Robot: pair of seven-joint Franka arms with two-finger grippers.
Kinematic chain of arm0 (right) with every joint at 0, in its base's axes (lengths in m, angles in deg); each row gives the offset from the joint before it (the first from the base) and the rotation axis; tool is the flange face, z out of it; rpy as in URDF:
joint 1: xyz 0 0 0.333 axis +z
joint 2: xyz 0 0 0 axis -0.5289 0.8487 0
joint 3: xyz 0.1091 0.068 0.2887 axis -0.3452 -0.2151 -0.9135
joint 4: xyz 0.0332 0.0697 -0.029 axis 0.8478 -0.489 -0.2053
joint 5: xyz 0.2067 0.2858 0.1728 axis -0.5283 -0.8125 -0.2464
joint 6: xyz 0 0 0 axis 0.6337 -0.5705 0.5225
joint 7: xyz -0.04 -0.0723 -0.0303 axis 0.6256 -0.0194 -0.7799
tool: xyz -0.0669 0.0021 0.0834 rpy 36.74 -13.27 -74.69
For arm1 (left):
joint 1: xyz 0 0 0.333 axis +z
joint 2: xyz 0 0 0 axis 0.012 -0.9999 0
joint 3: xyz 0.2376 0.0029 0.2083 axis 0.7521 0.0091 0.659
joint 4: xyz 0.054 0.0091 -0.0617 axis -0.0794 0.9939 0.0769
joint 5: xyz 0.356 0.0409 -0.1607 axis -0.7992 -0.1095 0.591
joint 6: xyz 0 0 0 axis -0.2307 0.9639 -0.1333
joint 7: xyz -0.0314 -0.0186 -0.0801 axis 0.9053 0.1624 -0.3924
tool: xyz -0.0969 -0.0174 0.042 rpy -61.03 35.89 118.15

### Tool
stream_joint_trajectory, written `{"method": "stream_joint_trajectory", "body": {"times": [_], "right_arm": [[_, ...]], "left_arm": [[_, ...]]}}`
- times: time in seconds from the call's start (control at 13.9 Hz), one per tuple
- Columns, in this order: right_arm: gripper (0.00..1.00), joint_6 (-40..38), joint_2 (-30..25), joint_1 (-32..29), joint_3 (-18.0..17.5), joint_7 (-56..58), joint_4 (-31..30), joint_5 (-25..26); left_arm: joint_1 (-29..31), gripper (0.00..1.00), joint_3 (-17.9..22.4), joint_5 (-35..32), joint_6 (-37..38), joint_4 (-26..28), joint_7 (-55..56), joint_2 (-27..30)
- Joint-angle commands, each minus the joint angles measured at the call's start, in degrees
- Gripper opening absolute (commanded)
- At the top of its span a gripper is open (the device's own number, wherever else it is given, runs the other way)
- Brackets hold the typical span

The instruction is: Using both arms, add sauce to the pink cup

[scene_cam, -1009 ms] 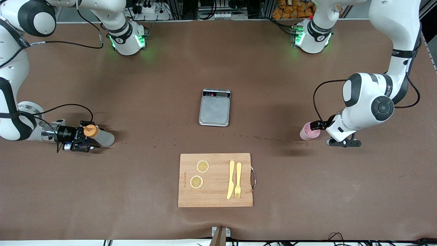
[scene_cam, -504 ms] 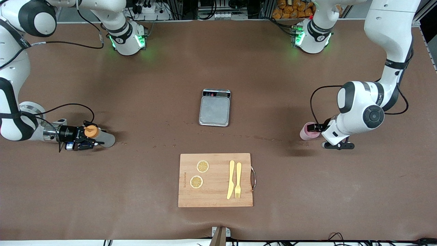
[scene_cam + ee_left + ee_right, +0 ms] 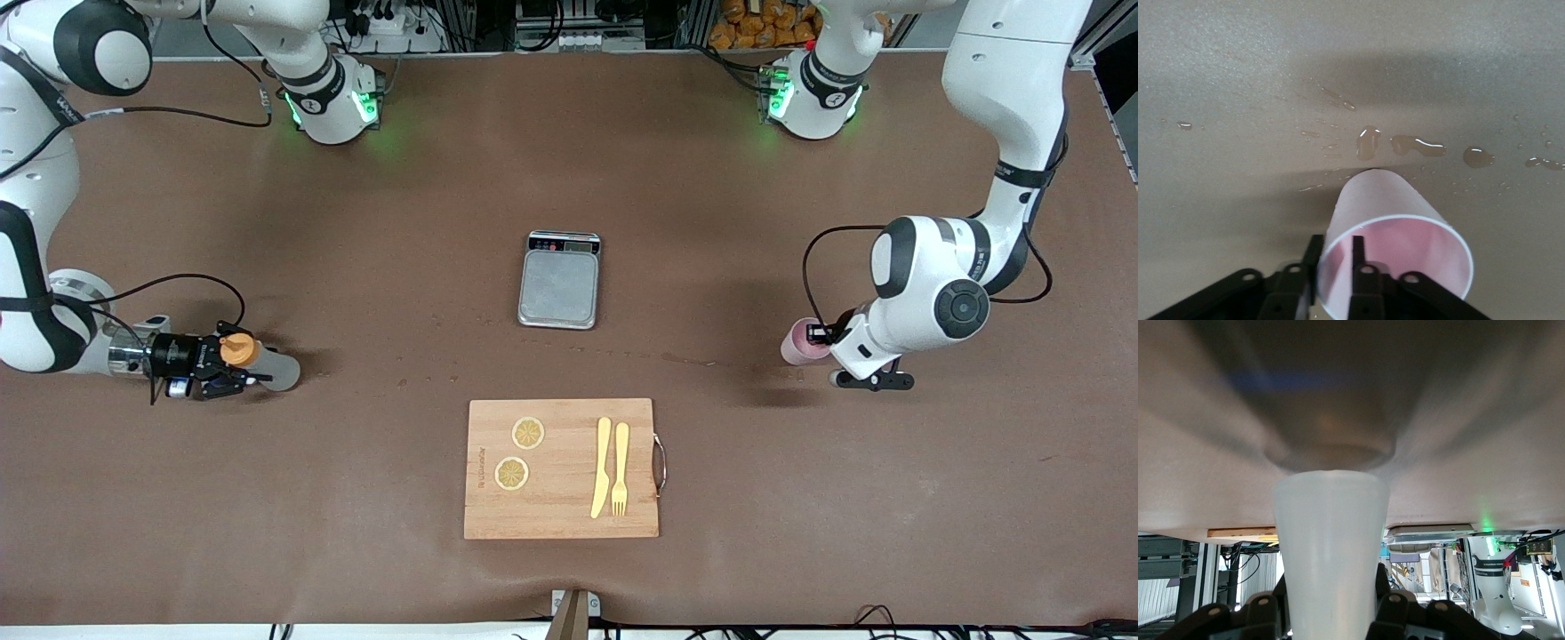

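Note:
The sauce bottle [image 3: 271, 366], whitish with an orange cap [image 3: 236, 349], stands on the table toward the right arm's end. My right gripper [image 3: 236, 372] reaches in level and is shut on its body. In the right wrist view the bottle [image 3: 1331, 533] fills the gap between the fingers of my right gripper [image 3: 1331, 590]. The pink cup [image 3: 800, 345] stands upright toward the left arm's end. My left gripper [image 3: 816, 335] is at its rim. In the left wrist view my left gripper [image 3: 1337, 245] has one finger inside the cup [image 3: 1371, 197] and one outside, closing on the wall.
A grey scale [image 3: 559, 286] sits mid-table. Nearer the camera lies a wooden cutting board [image 3: 560, 524] with two lemon slices [image 3: 528, 433], a yellow knife [image 3: 602, 467] and a fork [image 3: 620, 467]. Liquid drops [image 3: 1368, 143] lie on the table by the cup.
My right gripper's fingers have closed in on the sauce bottle. My left arm has shifted toward the pink cup and its gripper has settled over the rim. The cup and the bottle stay in place.

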Motion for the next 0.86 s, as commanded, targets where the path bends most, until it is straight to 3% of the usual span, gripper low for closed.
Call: {"method": "stream_joint_trajectory", "body": {"times": [0.0, 0.79], "right_arm": [[0.48, 0.0, -4.3, 2.8, 0.6, -6.1, -0.2, 1.1], [0.47, 7.2, -14.6, 13.1, 0.7, -24.6, 0.5, 11.6]], "left_arm": [[0.4, 0.0, 0.0, 0.5, -0.3, -0.7, -0.2, 0.1], [1.0, 0.0, -0.3, 3.7, 5.3, -1.2, 1.4, 10.1]]}}
